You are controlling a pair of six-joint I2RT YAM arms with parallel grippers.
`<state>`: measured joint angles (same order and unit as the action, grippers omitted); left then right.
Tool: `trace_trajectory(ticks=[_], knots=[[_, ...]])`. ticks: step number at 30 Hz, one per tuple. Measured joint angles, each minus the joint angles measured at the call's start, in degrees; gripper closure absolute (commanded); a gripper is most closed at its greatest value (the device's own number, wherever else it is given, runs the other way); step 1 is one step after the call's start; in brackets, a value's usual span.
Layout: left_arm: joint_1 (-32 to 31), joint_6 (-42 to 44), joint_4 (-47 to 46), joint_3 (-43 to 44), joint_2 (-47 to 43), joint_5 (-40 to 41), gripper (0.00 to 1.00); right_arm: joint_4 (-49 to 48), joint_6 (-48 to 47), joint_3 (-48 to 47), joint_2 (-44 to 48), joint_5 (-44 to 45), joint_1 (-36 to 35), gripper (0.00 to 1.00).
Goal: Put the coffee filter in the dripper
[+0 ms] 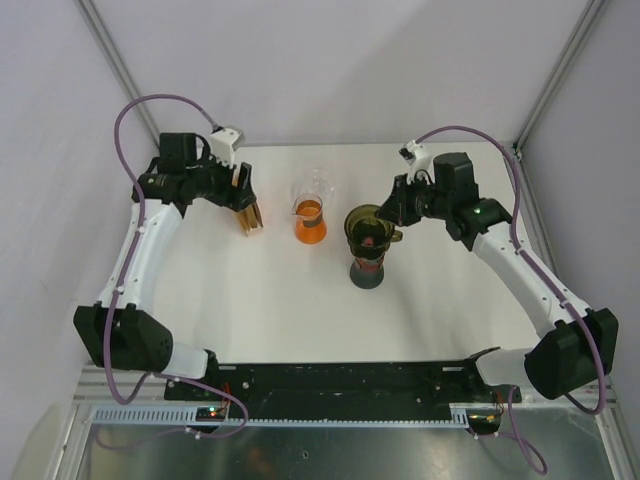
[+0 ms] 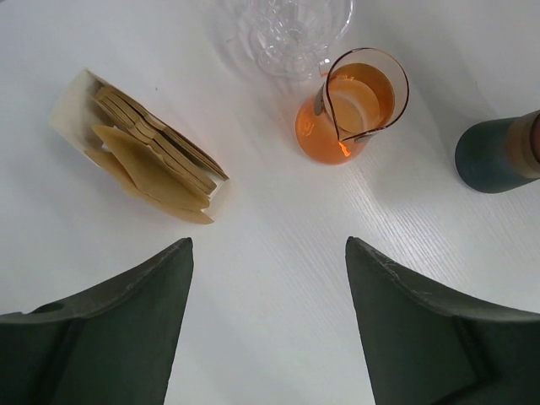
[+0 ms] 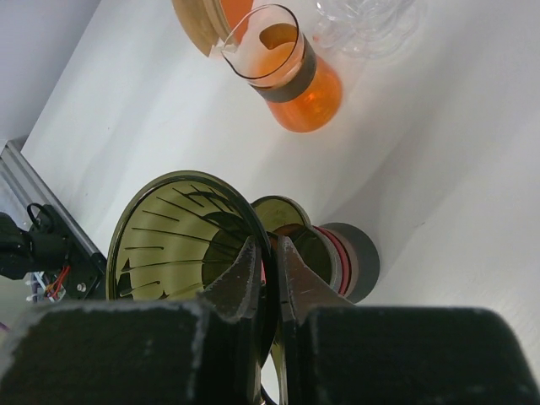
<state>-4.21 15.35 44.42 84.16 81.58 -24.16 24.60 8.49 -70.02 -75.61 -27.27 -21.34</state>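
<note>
So the brown paper filters [image 2: 156, 160] aren't out yet, they're stacked on edge in a little white holder [image 2: 67, 105] on the bench [image 1: 250, 300], off to the left of the beaker of orange liquid [image 2: 350, 105]. The left pincer [image 2: 268, 249] hangs over that side of the beaker, near the holder, jaws spread wide with nothing between them, just bare bench underneath. On the other side of the beaker, close by on its right, the greenish see-through dripper [image 3: 181, 236] is held tilted just above a dark cylinder with a red band [image 3: 346, 257]. No filter in it that I can see, only the ribs inside the cone. The right pincer [image 3: 268, 253] is pinched almost completely closed on the dripper's rim, one finger inside the cone and one outside, on the side facing away from the beaker. There's also a clear glass [image 2: 291, 25] just behind the beaker.
</note>
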Motion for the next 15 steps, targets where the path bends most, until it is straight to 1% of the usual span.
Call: trace_trajectory(ticks=[5,15], knots=[[1.05,-0.28,-2.03,-1.84,-1.92,-0.02,0.22,0.46,0.00,0.00,-1.38,-0.96,0.76,1.00],[1.64,-0.33,-3.32,-3.85,-2.47,-0.02,0.22,3.15,-0.28,0.15,-4.90,-1.31,2.58,1.00]])
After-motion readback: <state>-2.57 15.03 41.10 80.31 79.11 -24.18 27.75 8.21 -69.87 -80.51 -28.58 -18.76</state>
